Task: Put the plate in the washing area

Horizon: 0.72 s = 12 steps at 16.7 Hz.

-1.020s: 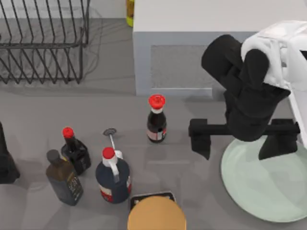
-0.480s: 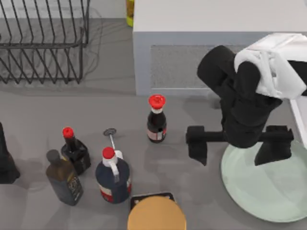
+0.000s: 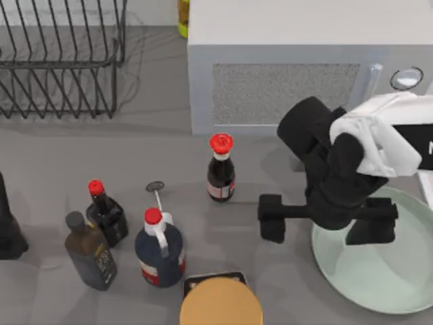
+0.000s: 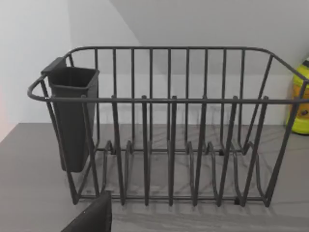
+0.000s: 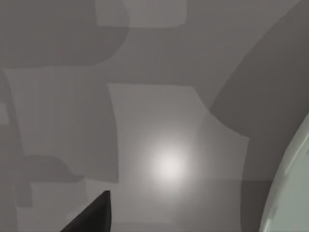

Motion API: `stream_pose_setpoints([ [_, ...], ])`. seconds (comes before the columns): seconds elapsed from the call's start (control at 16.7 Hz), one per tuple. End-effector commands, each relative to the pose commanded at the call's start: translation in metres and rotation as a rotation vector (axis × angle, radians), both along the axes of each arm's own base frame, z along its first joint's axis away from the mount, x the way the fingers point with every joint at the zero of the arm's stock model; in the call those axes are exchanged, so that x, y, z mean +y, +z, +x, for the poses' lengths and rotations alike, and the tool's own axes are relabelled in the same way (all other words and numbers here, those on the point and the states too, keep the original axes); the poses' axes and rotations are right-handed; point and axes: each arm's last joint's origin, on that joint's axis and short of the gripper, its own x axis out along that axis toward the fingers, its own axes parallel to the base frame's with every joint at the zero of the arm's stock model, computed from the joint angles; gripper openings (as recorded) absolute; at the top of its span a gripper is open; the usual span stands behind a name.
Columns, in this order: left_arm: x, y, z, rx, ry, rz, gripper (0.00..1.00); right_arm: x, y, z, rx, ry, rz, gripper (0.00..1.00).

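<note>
The pale mint-green plate (image 3: 385, 274) lies flat on the grey counter at the front right. My right gripper (image 3: 319, 232) hangs open and wide over the plate's left rim. One finger (image 3: 272, 220) is over the counter left of the plate, the other (image 3: 370, 229) over the plate. In the right wrist view a dark fingertip (image 5: 92, 216) shows over the counter, and the plate's edge (image 5: 292, 193) curves past. The washing area's thin white rim (image 3: 427, 186) shows at the far right. My left arm (image 3: 7, 227) stays parked at the left edge.
A white boxy appliance (image 3: 284, 74) stands behind the right arm. The black wire dish rack (image 3: 61, 61) (image 4: 164, 140) stands at the back left. Several bottles stand left of centre, one with a red cap (image 3: 220, 169) nearest the gripper. An orange-tan lid (image 3: 220, 303) sits at the front.
My right arm has drawn toward the front and slightly left, bringing the open gripper lower over the plate's left rim. The plate and bottles have not moved.
</note>
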Motion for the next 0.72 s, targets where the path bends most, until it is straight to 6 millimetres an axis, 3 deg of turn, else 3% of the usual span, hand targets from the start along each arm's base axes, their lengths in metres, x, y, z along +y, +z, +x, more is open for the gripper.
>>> stream_pose_setpoints([
  [0.18, 0.0, 0.0, 0.0, 0.0, 0.0, 0.0, 1.0, 0.0, -0.0001, 0.0, 0.0, 0.0, 0.0, 1.0],
  [0.72, 0.0, 0.0, 0.0, 0.0, 0.0, 0.0, 1.0, 0.0, -0.0001, 0.0, 0.0, 0.0, 0.0, 0.32],
])
